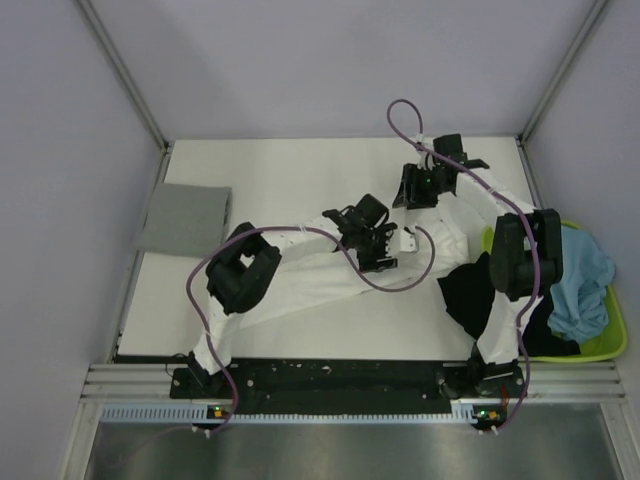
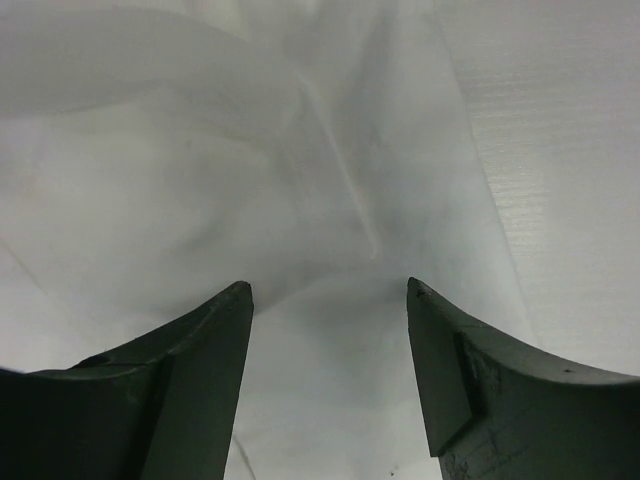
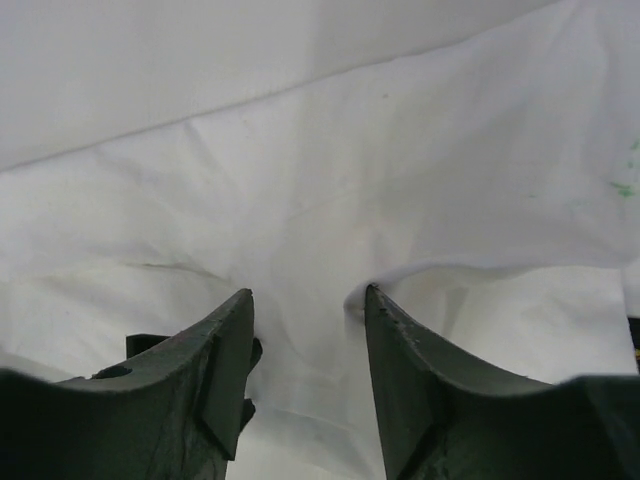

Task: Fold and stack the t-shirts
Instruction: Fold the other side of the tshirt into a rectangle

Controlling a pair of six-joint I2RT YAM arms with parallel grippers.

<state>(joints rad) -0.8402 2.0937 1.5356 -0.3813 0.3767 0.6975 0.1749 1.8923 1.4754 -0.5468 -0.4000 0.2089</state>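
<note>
A white t-shirt [image 1: 310, 280] lies spread and wrinkled across the middle of the table. My left gripper [image 1: 378, 255] hovers low over its middle. In the left wrist view it [image 2: 330, 288] is open, with only white cloth [image 2: 200, 180] below. My right gripper [image 1: 415, 195] is over the shirt, near the left one. In the right wrist view it [image 3: 308, 290] is open, with a raised fold of the white cloth [image 3: 400, 150] between the jaws and one fingertip [image 3: 372, 295] touching the fold. A folded grey t-shirt [image 1: 185, 215] lies at the far left.
A lime-green tray [image 1: 612, 345] at the right edge holds a light blue shirt [image 1: 585, 285]. A black shirt [image 1: 468, 292] hangs out of it onto the table beside the right arm. Bare table shows in the left wrist view [image 2: 560, 150]. Grey walls enclose the table.
</note>
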